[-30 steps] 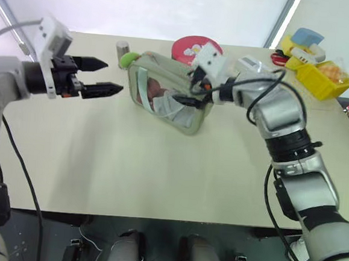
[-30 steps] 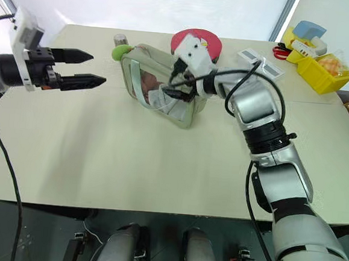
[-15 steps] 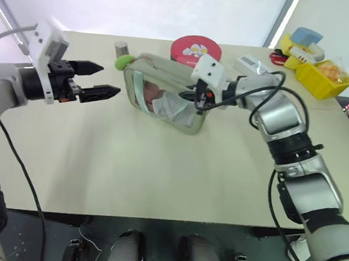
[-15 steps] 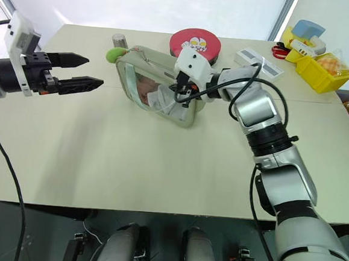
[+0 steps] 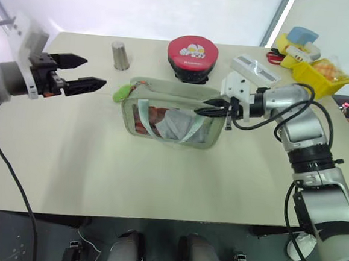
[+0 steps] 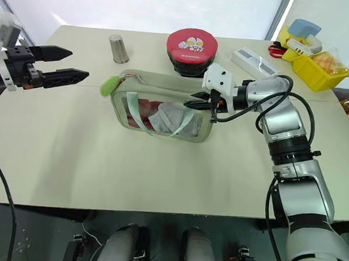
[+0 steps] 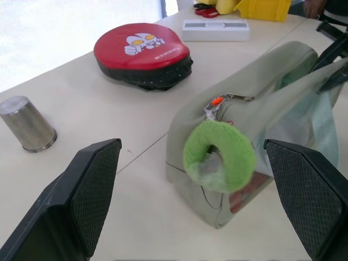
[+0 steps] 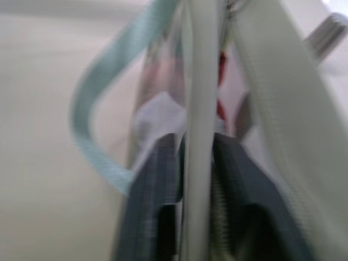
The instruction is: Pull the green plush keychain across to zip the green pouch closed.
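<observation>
Sage-green fabric and a clear window: the green pouch standing on its long edge at the middle of the cream table, zipper edge up, mint loop straps hanging over the window side, reddish and pale contents behind the plastic; fuzzy lime-green, the green plush keychain hanging at the pouch's upper corner on the robot's left, fixed by a small metal clasp with an orange bit; at the opposite upper corner, the right gripper reaching in level from the robot's right, fingers pinched onto the pouch's top edge, one dark finger on each side of the pale rim in the right wrist view; well apart from the pouch, the left gripper held above the table on the robot's left, pointing toward the keychain, fingers spread wide with nothing between them; behind the pouch, a round red case with a cartoon face; left of that, a small metal cup; farther right, a flat white box and a yellow bin at the table's far corner.
</observation>
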Tool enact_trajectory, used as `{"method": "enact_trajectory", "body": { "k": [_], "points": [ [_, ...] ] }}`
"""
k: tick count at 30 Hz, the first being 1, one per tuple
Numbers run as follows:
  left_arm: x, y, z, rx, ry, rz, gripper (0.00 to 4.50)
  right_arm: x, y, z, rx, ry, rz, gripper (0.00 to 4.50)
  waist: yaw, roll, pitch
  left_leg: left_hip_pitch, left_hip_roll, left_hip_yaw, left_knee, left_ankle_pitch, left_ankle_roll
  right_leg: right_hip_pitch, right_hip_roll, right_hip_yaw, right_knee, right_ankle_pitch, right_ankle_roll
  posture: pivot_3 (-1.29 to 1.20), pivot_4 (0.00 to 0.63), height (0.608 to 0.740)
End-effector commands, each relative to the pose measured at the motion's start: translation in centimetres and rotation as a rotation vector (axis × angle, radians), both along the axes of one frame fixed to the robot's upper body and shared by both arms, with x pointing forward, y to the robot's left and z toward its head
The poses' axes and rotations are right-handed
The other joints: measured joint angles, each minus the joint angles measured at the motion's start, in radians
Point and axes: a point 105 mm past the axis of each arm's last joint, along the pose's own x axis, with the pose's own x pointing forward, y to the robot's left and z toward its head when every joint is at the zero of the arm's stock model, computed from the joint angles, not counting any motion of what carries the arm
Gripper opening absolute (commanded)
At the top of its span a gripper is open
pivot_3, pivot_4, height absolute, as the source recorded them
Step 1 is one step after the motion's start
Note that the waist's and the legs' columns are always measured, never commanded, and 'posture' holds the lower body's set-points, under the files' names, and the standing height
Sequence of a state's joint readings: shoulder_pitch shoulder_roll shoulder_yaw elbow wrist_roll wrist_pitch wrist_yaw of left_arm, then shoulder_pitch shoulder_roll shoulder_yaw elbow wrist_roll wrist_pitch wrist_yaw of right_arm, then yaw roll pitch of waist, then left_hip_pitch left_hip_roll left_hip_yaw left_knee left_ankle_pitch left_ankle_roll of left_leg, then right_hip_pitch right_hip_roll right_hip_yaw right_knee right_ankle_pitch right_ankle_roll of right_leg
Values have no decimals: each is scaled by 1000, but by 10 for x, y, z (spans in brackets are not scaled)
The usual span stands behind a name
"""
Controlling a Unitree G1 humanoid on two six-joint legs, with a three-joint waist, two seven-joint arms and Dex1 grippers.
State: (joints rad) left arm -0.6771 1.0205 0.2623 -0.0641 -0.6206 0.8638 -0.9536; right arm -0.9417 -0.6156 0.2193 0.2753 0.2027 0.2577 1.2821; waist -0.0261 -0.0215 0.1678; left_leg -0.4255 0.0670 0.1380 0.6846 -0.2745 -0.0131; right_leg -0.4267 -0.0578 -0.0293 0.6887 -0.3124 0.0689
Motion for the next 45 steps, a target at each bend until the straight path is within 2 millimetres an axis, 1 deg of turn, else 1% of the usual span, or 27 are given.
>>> {"method": "enact_trajectory", "body": {
  "k": [1, 2, 7, 9, 10, 13, 16, 20, 22, 23, 25, 27, 29, 30, 34, 37, 39, 42, 45],
  "points": [
    [-5, 2, 11, 17, -53, 4, 4500, -13, 2, 36, 54, -69, 18, 2567, 2, 0, 0, 0, 0, 0, 0, 0, 0, 0, 0, 0, 0, 0, 0, 0, 150, 740],
    [-4, 2, 11, 13, -52, 4, 4500, -12, -3, 42, 50, -94, -2, 3023, 5, 0, 0, 0, 0, 0, 0, 0, 0, 0, 0, 0, 0, 0, 0, 0, 150, 740],
    [-5, 2, 8, 9, -42, 2, 4500, -14, -21, 69, 51, -182, -81, 3023, 15, 0, 0, 0, -1, 0, 0, 0, 0, 0, -1, 0, 0, 0, 0, 0, 150, 740],
    [-4, 3, 6, 7, -35, 4, 4500, -20, -29, 75, 43, -188, -95, 3023, 15, 0, 0, -1, -1, 0, 0, 0, 0, 0, -1, 0, 0, 0, 0, 0, 150, 740],
    [-4, 3, 6, 6, -33, 5, 4500, -24, -30, 75, 35, -179, -95, 3023, 14, 0, 0, -1, -1, 0, 0, 0, 0, 0, -1, 0, 0, 0, 0, 0, 150, 740],
    [-3, 1, 6, 7, -30, 0, 4500, -37, -31, 63, 13, -127, -80, 3023, 13, 0, 0, 0, -1, 0, 0, 0, 0, 0, 0, 0, 0, 0, 0, 0, 150, 740],
    [0, -1, 7, 1, -29, -6, 4500, -44, -27, 51, 3, -96, -78, 3023, 9, 0, 0, 0, -1, 0, 0, 0, 0, 0, 0, 0, 0, 0, 0, 0, 150, 740],
    [3, -10, 1, 1, -10, -33, 4500, -45, -25, 36, -12, -66, -82, 3023, 11, 0, 0, 0, -1, 0, 0, 0, 0, 0, 0, 0, 0, 0, 0, 0, 150, 740],
    [4, -15, -5, 11, -1, -50, 4500, -42, -24, 29, -20, -67, -92, 3023, 12, 0, 0, 0, -1, 0, 0, 0, 0, 0, 0, 0, 0, 0, 0, 0, 150, 740],
    [5, -17, -7, 17, 3, -57, 4500, -41, -23, 26, -28, -74, -95, 2790, 12, 0, 0, 0, -1, 0, 0, 0, 0, 0, 0, 0, 0, 0, 0, 0, 150, 740],
    [5, -21, -9, 14, 8, -70, 4500, -40, -23, 22, -40, -80, -84, 2183, 12, 0, 0, 0, -1, 0, 0, 0, 0, 0, 0, 0, -1, 0, 0, 0, 150, 740],
    [7, -25, -12, -8, 21, -79, 4500, -41, -21, 22, -36, -79, -73, 1177, 12, 0, 0, 0, -1, 0, 0, 0, 0, 0, 0, 0, 0, 0, 0, 0, 150, 740],
    [9, -29, -21, -8, 39, -87, 4500, -40, -20, 22, -39, -83, -69, 187, 12, 0, 0, 0, -1, 0, 0, 0, 0, 0, 0, 0, 0, 0, 0, 0, 150, 740],
    [9, -30, -24, -2, 43, -89, 4500, -39, -19, 22, -40, -85, -69, 81, 12, 0, 0, 0, -1, 0, 0, 0, 0, 0, 0, 0, 0, 0, 0, 0, 150, 740],
    [16, -38, -32, -19, 59, -92, 4500, -37, -17, 23, -39, -98, -69, 81, 11, 0, 0, 0, -1, 0, 0, 0, 0, 0, 0, 0, 0, 0, 0, 0, 150, 740],
    [13, -42, -37, 3, 73, -120, 4500, -36, -16, 23, -39, -100, -68, 81, 8, 0, 0, 0, -1, 0, 0, 0, 0, 0, 0, 0, 0, 0, 0, 0, 150, 740],
    [11, -41, -42, 29, 86, -125, 4500, -35, -15, 23, -36, -101, -70, 81, 7, 0, 0, 0, -1, 0, 0, 0, 0, 0, 0, 0, 0, 0, 0, 0, 150, 740],
    [10, -36, -41, 30, 88, -123, 3657, -34, -15, 22, -38, -108, -73, 0, 8, 0, 0, 0, -1, 0, 0, 0, 0, 0, 1, 0, 0, 0, 0, 0, 150, 740],
    [9, -35, -37, 39, 79, -130, 2155, -33, -15, 22, -34, -110, -73, 0, 9, 0, 0, 0, -1, 0, 0, 0, 0, 0, 1, 0, 0, 0, 0, 0, 150, 740]
  ]
}}
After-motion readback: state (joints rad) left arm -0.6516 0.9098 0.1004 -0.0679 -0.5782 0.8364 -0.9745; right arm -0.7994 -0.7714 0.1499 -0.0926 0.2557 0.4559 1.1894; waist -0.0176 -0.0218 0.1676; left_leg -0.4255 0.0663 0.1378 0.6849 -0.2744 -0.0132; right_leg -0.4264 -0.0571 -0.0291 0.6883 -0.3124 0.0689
